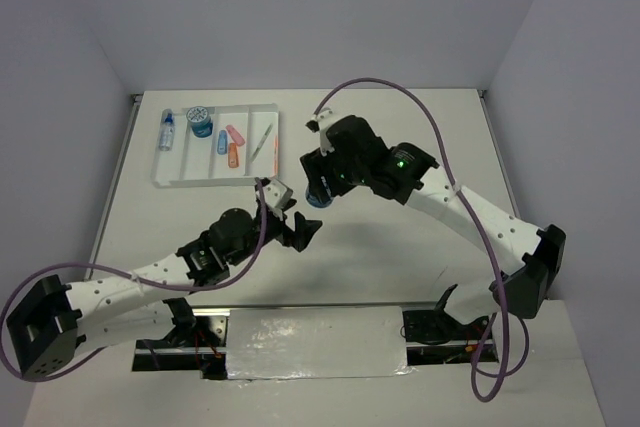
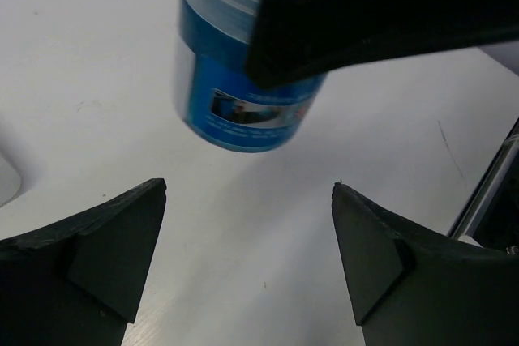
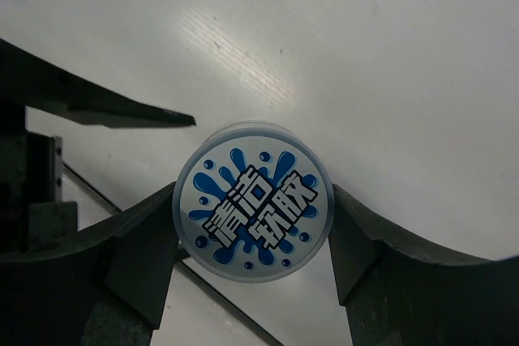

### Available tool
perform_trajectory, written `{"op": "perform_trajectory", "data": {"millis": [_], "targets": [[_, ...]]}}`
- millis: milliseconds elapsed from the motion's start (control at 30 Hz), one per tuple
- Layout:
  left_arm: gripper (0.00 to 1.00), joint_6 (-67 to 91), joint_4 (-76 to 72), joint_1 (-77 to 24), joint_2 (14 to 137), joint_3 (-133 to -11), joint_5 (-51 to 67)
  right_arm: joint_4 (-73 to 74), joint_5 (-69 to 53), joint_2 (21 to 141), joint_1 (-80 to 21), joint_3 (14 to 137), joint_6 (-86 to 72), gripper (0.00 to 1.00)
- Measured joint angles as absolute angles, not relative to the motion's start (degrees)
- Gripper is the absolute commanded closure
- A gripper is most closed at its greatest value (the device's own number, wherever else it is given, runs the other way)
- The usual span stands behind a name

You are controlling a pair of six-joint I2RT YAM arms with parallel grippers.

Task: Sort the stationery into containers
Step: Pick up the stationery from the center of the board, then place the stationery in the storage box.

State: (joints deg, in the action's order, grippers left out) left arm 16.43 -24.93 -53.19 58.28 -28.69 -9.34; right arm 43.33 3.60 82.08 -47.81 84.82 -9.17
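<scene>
Right claw (image 3: 253, 204) grips the blue round tub (image 2: 243, 111); the divided tray (image 1: 200, 183) lies toward the bench's far-left corner; left claw (image 2: 248, 188) wide, empty.

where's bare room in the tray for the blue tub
Near end of the white divided tray, bordered by another round blue tub and short stubby pieces beyond. Far end is crowded. The right end effector grips the round blue-and-white tub.
</scene>
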Motion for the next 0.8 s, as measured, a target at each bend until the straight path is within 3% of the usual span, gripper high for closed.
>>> {"op": "perform_trajectory", "data": {"millis": [267,667,800], "targets": [[0.09,15.1,-30.2,-53.2,51.2,-26.0,-2.4,50.0,9.4,81.0,-55.0,83.4,-9.3,1.00],[0.18,13.2,-29.1,-53.2,54.7,-27.1,7.7,55.5,15.2,81.1,-60.4,83.9,-9.3,1.00],[0.15,13.2,-29.0,-53.2,54.6,-27.1,7.5,56.5,16.9,81.5,-62.0,84.9,-9.4,1.00]]}}
